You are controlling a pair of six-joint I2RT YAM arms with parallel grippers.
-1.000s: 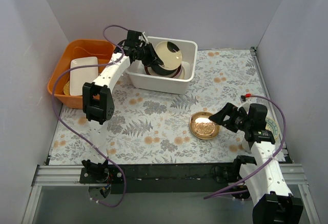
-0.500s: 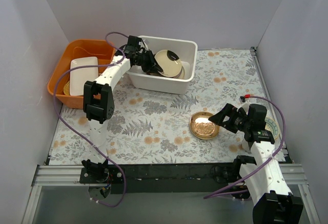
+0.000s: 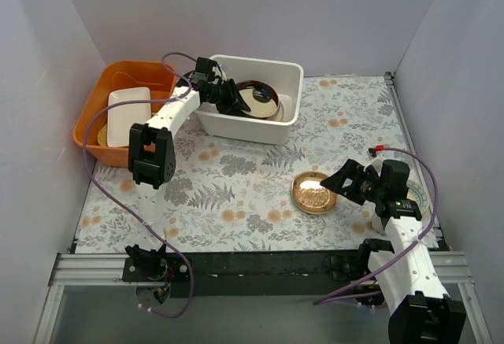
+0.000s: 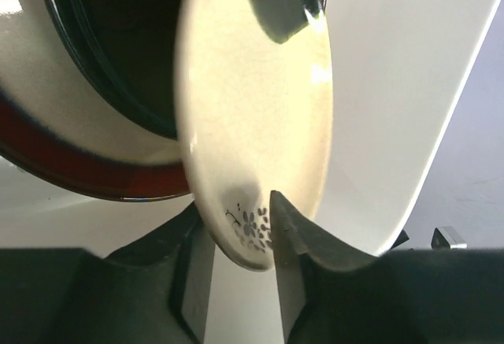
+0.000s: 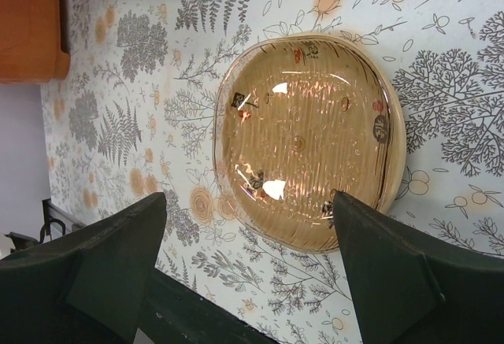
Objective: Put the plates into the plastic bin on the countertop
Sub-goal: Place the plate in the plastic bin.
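My left gripper point(image 3: 230, 96) reaches into the white plastic bin point(image 3: 253, 130) and is letting go of the rim of the cream-and-blue plate point(image 4: 252, 123). The jaws are parting at its edge by the blue sprig. That plate lies low over a glossy black plate point(image 4: 118, 53) and a maroon plate point(image 4: 71, 167) stacked in the bin. My right gripper point(image 5: 248, 202) is open, its jaws above the near edge of the tan plate point(image 5: 311, 135), which lies flat on the countertop point(image 3: 236, 186). In the top view this plate point(image 3: 312, 193) sits just left of the right gripper point(image 3: 340, 183).
An orange tub point(image 3: 118, 76) with a rectangular white dish point(image 3: 128, 106) stands left of the bin. Another plate point(image 3: 420, 197) lies partly hidden under my right arm near the right wall. Grey walls close in the left, back and right.
My left gripper has tipped the cream-and-blue plate down from nearly upright to low over the stack in the bin. The right arm has not moved.
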